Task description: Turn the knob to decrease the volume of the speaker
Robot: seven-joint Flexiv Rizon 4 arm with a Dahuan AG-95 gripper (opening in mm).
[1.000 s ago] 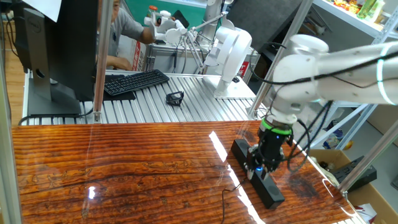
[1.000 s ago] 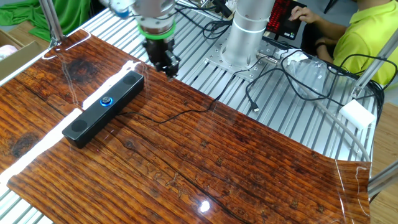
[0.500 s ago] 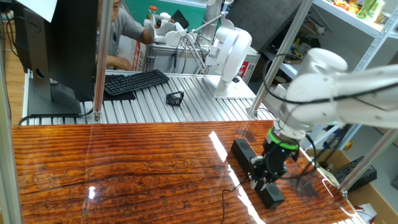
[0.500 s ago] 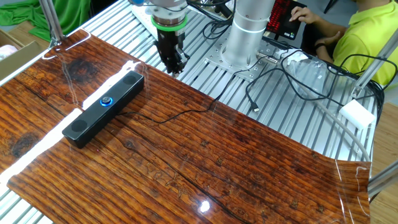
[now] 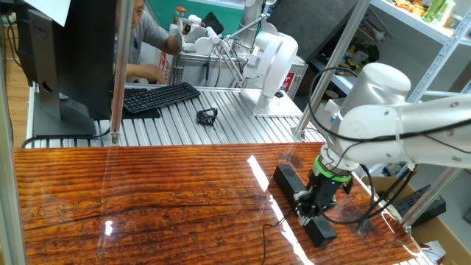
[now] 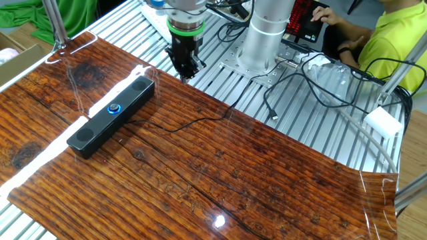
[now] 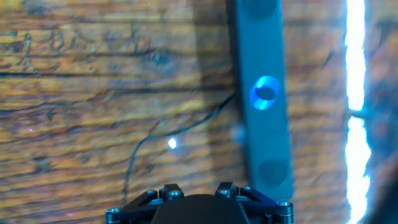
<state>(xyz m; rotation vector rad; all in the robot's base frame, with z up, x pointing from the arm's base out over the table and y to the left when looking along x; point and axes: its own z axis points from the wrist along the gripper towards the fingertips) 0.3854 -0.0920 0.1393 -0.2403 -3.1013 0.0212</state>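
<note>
Knob (image 6: 115, 108) one, speaker (image 6: 111, 115) one, long axis lower left to upper right, knob facing up; gripper (image 6: 185, 72) fingers together, holding nothing.

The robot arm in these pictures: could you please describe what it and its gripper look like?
The arm has glossy white, rounded segments, with black cables looping beside it. A bright green ring sits at the wrist, above the black two-finger gripper. In the hand view, only dark metal linkages with small bolts show along the bottom edge.
</note>
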